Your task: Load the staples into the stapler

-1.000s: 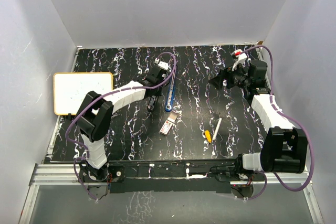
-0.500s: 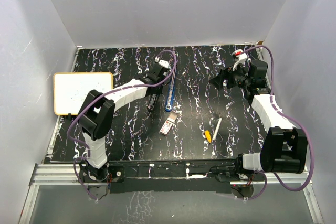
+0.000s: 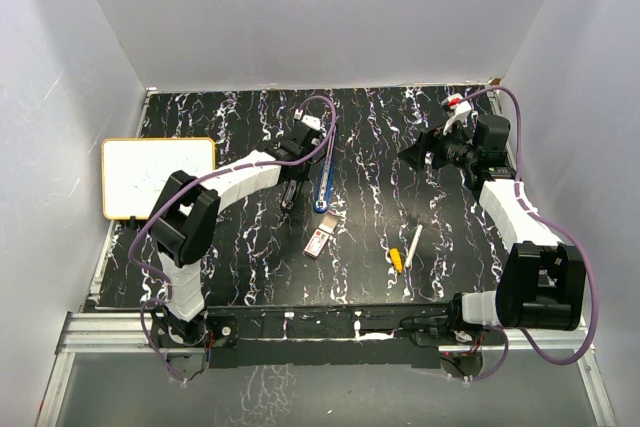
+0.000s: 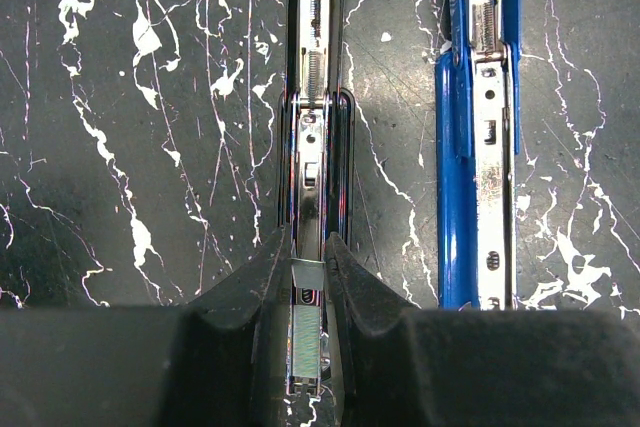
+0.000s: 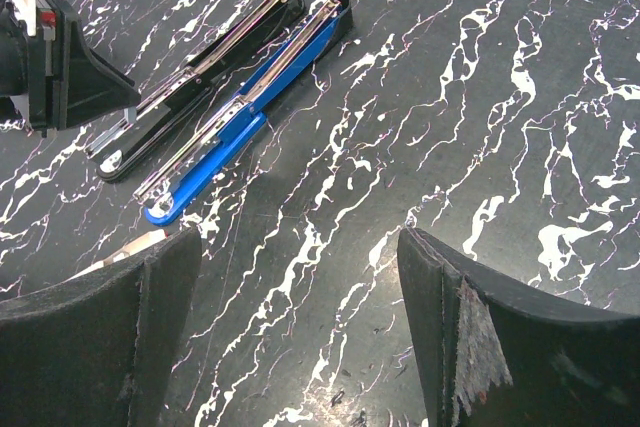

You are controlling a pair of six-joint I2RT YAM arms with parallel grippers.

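Marbled table [image 3: 380, 147]: left end effector [image 4: 307, 247], arm outstretched, tight on staple strip [image 4: 307, 332] over black stapler [image 4: 315, 147]; right end effector [image 5: 298, 242] wide.

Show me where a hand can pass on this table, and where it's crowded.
Bare: the far strip of table behind both staplers; the stretch between the blue stapler and the open right gripper; the near-left area between whiteboard and staple box. Crowded: the middle, where the left gripper, pinching a staple strip, sits over the black stapler.
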